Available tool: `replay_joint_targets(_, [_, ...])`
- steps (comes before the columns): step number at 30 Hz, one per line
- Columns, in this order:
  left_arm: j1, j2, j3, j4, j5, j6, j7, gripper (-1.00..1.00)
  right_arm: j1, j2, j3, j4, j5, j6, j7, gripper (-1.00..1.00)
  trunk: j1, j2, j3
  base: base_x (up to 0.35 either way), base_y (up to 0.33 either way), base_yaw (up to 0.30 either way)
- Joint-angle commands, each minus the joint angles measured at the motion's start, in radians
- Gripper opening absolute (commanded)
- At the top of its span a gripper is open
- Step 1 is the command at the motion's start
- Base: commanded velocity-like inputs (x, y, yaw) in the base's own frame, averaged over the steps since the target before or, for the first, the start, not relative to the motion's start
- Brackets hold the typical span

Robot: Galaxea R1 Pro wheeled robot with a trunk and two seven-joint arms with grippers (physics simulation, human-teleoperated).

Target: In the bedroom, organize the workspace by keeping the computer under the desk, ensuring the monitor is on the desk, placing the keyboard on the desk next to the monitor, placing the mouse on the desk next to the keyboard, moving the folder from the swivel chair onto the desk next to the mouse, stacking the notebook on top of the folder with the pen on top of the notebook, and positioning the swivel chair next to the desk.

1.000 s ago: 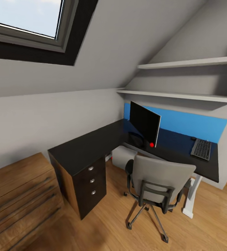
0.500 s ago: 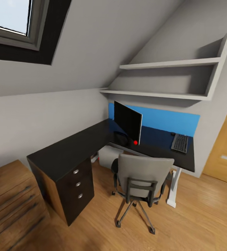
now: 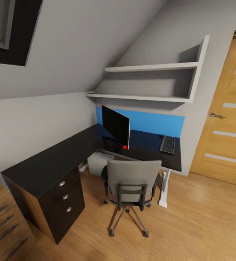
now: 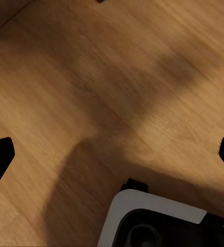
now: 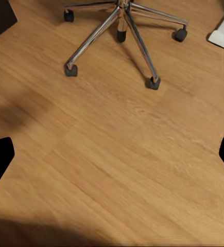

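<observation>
The black L-shaped desk (image 3: 53, 165) runs along the wall and turns under the shelves. On it stands the monitor (image 3: 115, 125), with the keyboard (image 3: 168, 144) farther right and a small dark mouse (image 3: 161, 136) at the keyboard's far corner. The pale computer (image 3: 98, 163) sits under the desk. The swivel chair (image 3: 133, 180) faces the desk, its back hiding the seat, so the folder is hidden. The notebook and pen are out of view. My left gripper (image 4: 112, 157) and right gripper (image 5: 112, 154) hang open over the wood floor. The chair's chrome base (image 5: 123, 28) lies ahead of the right one.
A wooden door (image 3: 224, 119) stands at the right. Two grey wall shelves (image 3: 150, 82) hang over the desk. A wooden chest (image 3: 2, 226) is at the lower left. The desk's white leg (image 3: 164, 190) meets the floor right of the chair. My base (image 4: 158, 221) shows below the left gripper.
The whole head view has swung right: the desk and chair slid left in the picture, the skylight nearly left it and the door came in. Nothing in the room moved.
</observation>
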Motion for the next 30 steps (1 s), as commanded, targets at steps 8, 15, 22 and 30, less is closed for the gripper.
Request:
replay_joint_targets(8, [0.000, 0.000, 0.004, -0.001, -0.003, -0.001, -0.001, 1.00, -0.001, 0.000, 0.000, 0.001, 0.002, -0.003, 0.000, 1.00, 0.000, -0.001, -0.001, 0.000, 0.000, -0.298])
replay_joint_targets(15, [0.000, -0.001, 0.004, -0.001, -0.003, -0.001, -0.001, 1.00, -0.001, 0.000, 0.000, 0.002, 0.002, -0.003, 0.000, 1.00, 0.000, -0.001, -0.001, 0.000, 0.000, -0.298])
replay_joint_targets(22, [0.000, -0.001, 0.004, -0.001, -0.004, -0.001, -0.001, 1.00, -0.001, 0.000, 0.000, 0.001, 0.002, -0.003, 0.000, 1.00, 0.000, -0.001, -0.001, 0.000, 0.000, -0.298])
replay_joint_targets(30, [0.000, -0.002, 0.004, -0.001, -0.004, -0.001, -0.001, 1.00, -0.001, 0.000, 0.000, 0.001, 0.002, -0.003, 0.000, 1.00, 0.000, -0.001, -0.001, 0.000, 0.000, -0.298])
